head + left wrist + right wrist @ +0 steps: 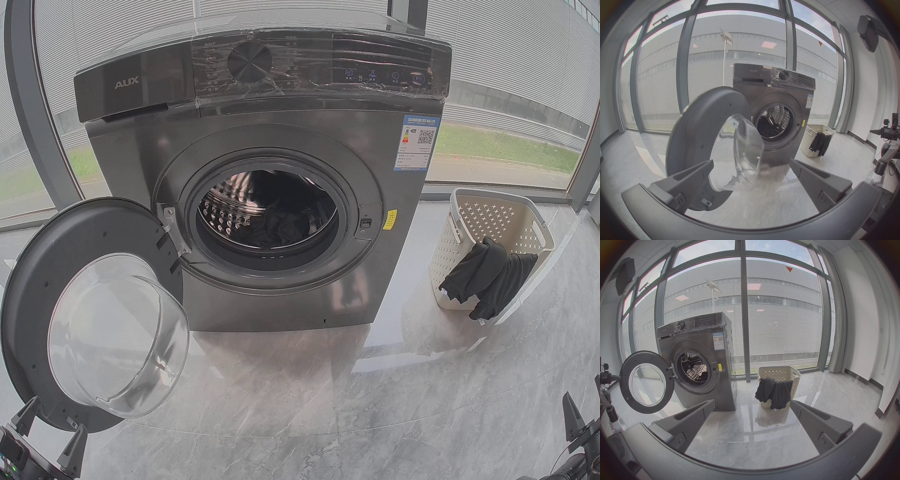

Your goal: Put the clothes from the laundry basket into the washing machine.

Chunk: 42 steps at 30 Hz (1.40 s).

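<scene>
Both wide apart and empty: left gripper, right gripper.
Dark garment hangs over laundry basket's front rim, right of washing machine; door swung open, more dark clothes in drum.

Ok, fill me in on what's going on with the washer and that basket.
The robot is loading laundry. The washing machine has its door wide open, and a dark garment lies in the drum. More dark clothes are draped over the front rim of the laundry basket, which stands on the floor to the right of the machine. The left gripper and right gripper are open, empty and well short of the basket.
</scene>
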### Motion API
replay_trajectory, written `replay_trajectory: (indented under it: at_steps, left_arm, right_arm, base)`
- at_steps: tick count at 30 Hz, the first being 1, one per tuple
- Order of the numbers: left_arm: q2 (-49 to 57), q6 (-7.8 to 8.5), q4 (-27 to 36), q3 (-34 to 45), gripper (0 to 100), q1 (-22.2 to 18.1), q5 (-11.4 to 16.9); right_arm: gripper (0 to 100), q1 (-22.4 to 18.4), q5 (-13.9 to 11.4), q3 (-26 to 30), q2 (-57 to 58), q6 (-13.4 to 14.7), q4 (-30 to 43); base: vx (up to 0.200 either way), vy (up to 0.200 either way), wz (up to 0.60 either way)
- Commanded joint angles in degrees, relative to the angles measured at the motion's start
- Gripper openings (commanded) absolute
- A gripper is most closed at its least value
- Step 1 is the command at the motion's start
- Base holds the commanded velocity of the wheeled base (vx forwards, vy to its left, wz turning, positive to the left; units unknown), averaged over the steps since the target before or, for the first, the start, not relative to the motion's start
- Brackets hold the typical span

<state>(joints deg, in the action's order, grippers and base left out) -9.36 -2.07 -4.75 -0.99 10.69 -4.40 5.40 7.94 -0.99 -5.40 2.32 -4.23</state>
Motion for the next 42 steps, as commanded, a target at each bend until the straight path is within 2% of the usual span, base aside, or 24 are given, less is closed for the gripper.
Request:
replay_trajectory:
  at_steps: [1,2,4,5,7,10,12,15,18,19,21,22,23,24,25,26,28,31,35,42]
  left_arm:
    - [4.35,1.63,0.62,0.99,100,-5.95,1.06]
    - [5.06,2.86,0.62,0.99,100,-8.32,1.24]
    - [7.08,3.92,0.8,0.9,100,-11.66,1.59]
    - [7.34,4.01,0.8,0.9,100,-12.01,1.59]
    - [7.34,3.65,0.8,0.9,100,-11.92,1.76]
    - [7.43,2.25,0.89,0.9,100,-11.83,1.76]
    - [7.87,2.16,1.06,0.81,100,-11.75,1.85]
    - [8.66,2.69,1.24,0.81,100,-11.22,1.76]
    - [9.19,2.6,1.85,0.64,100,-11.13,0.01]
    - [9.36,3.04,1.77,0.81,100,-10.95,-2.02]
    - [9.36,2.6,1.77,0.81,100,-10.95,-2.19]
    - [9.36,2.6,1.77,0.81,100,-10.95,-2.1]
    - [9.36,2.34,1.85,0.81,100,-10.87,-1.84]
    - [9.36,2.34,1.85,0.81,100,-10.87,-1.84]
    - [9.36,0.05,2.03,0.9,100,-10.87,0.18]
    - [9.36,-0.04,2.64,0.9,100,-10.87,1.68]
    - [9.36,0.84,3.44,0.9,100,-10.87,2.47]
    - [9.36,0.84,3.44,0.9,100,-10.87,2.47]
    - [9.36,2.78,4.58,0.99,100,-10.87,3.08]
    - [9.36,1.98,4.49,0.99,100,-10.87,2.91]
  right_arm:
    - [100,-5.75,-4.07,0.9,5.4,-1.53,0.8]
    - [100,-5.66,-3.63,0.9,5.4,-1.53,0.89]
    - [100,-5.49,-3.54,0.9,5.4,-1.61,0.89]
    - [100,-5.49,-3.72,0.9,5.4,-1.7,0.89]
    - [100,-5.49,-4.16,0.9,5.4,-1.96,0.89]
    - [100,-5.49,-3.72,0.9,5.4,-3.37,0.8]
    - [100,-5.49,-3.54,0.81,5.4,-3.55,1.07]
    - [100,-5.58,-0.55,-0.24,5.4,-3.63,3.88]
    - [100,-5.66,0.85,-0.07,5.4,-3.02,3.79]
    - [100,-5.58,2.35,0.02,5.4,-3.11,3.44]
    - [100,-5.49,3.23,0.02,5.4,-3.55,3.44]
    - [100,-5.4,2.61,0.02,5.4,-3.55,3.44]
    - [100,-5.49,0.94,0.02,5.4,-2.84,3.44]
    - [100,-5.49,0.94,0.02,5.4,-2.84,3.44]
    - [100,-5.4,-7.15,0.46,5.4,-0.65,3.79]
    - [100,-5.4,-8.73,0.99,5.4,-0.03,4.05]
    - [100,-5.49,-7.41,0.99,5.4,-0.65,3.88]
    - [100,-5.4,-7.23,0.99,5.4,-1.17,3.97]
    - [100,-5.31,-7.32,0.99,5.4,-1.35,3.88]
    - [100,-5.31,-7.32,0.99,5.4,-1.35,3.88]
  base:
    - [0.0,0.0,0.0]
    - [0.0,0.0,0.0]
    - [0.0,0.0,0.0]
    - [0.0,-0.2,0.0]
    - [0.0,-0.2,0.0]
    - [0.0,-0.2,0.0]
    - [0.0,-0.2,0.0]
    - [0.0,-0.2,0.0]
    - [0.0,-0.2,0.0]
    - [0.0,-0.2,0.0]
    - [0.0,0.0,0.0]
    - [0.0,0.0,0.0]
    - [0.0,0.0,0.0]
    - [0.0,0.0,0.0]
    - [0.0,0.0,0.0]
    - [0.0,0.0,0.0]
    - [0.0,0.0,0.0]
    - [0.0,0.0,0.0]
    - [0.0,0.0,0.0]
    - [0.0,-0.057,0.0]
